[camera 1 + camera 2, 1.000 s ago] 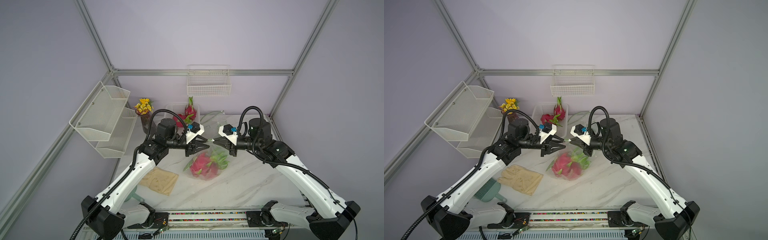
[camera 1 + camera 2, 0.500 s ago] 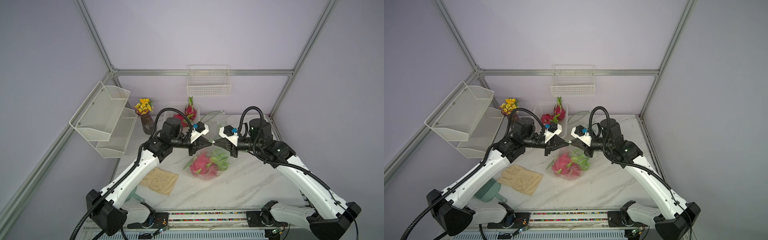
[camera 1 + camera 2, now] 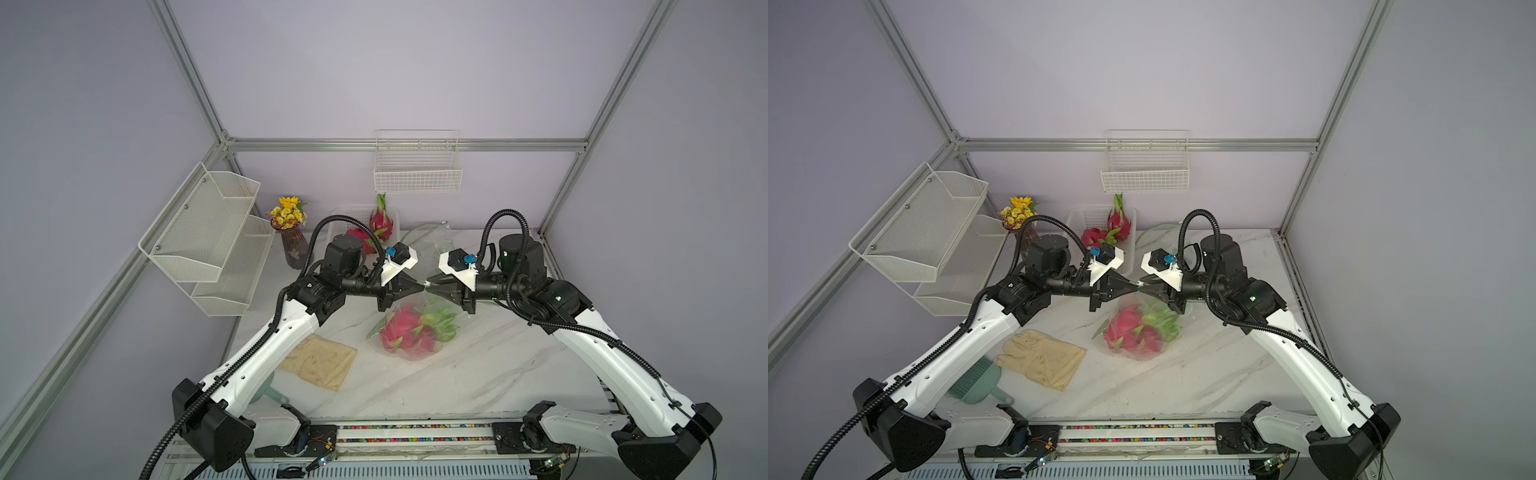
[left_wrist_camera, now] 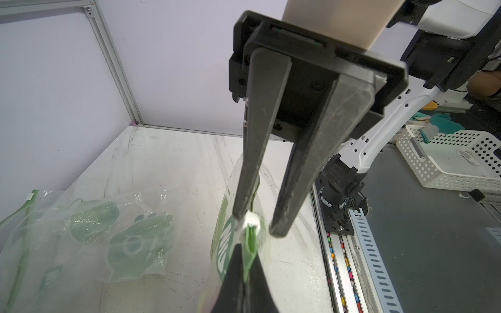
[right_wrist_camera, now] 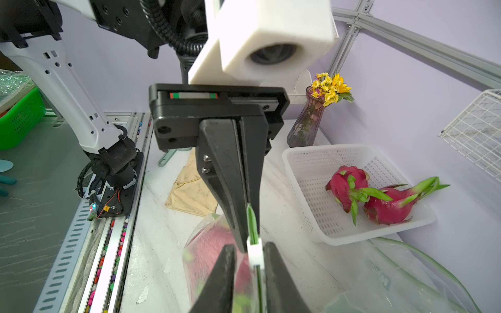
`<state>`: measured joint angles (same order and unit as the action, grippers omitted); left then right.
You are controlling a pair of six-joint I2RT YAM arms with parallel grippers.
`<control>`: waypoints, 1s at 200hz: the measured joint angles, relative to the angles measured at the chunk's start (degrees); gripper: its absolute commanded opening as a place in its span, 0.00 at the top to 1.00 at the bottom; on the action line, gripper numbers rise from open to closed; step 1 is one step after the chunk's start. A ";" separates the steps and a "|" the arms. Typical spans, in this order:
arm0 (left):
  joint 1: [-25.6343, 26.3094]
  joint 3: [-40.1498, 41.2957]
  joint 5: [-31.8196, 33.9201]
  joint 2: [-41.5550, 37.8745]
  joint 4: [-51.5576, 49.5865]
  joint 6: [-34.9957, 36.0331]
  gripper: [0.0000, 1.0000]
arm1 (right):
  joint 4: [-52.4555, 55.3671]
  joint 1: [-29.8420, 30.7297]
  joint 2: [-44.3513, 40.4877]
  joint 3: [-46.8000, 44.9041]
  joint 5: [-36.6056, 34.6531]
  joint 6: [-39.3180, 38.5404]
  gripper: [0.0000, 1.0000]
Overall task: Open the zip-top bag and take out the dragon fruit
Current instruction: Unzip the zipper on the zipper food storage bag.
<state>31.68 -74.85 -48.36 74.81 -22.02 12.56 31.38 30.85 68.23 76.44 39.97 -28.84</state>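
On the counter [image 3: 478, 374] the dragon fruit [image 3: 401, 332] is still bagged: the left fingers [image 5: 248, 230] have just clamped the zip-top bag [image 4: 223, 244] at its strip, and the right fingers [image 3: 440, 287], slightly parted around the slider [image 5: 255, 253], look ready to unzip.

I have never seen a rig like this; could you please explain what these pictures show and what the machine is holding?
It is a robot with two arms, each ending in a two-fingered gripper. Two pictures look down from overhead; two come from cameras on the wrists. On the table are a bag of dragon fruit, a basket with two loose fruit, a glove, a vase, a dustpan and an empty bag. The left gripper is shut on the bag's zip strip. The right gripper is open, its fingers either side of the white slider.
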 measured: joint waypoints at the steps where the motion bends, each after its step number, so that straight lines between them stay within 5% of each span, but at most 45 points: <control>1: 0.00 0.00 0.00 0.00 0.00 0.00 1.00 | 0.00 0.00 0.02 0.02 0.02 0.00 0.76; 39: 0.00 0.00 -0.02 0.00 0.02 -0.02 1.00 | 0.00 0.00 0.68 0.11 0.50 -0.09 0.76; 81: 0.00 0.00 0.22 0.00 -0.04 -0.04 1.00 | 0.02 0.00 1.68 0.28 0.83 -0.92 1.00; 200: 0.13 0.02 2.54 -3.54 -2.16 -1.38 1.00 | -3.37 -0.04 0.09 -2.36 -1.05 -2.62 1.00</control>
<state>31.81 -74.83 -45.82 71.26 -24.18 11.18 28.01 30.81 68.31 74.08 38.92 -31.46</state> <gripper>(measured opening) 0.047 0.101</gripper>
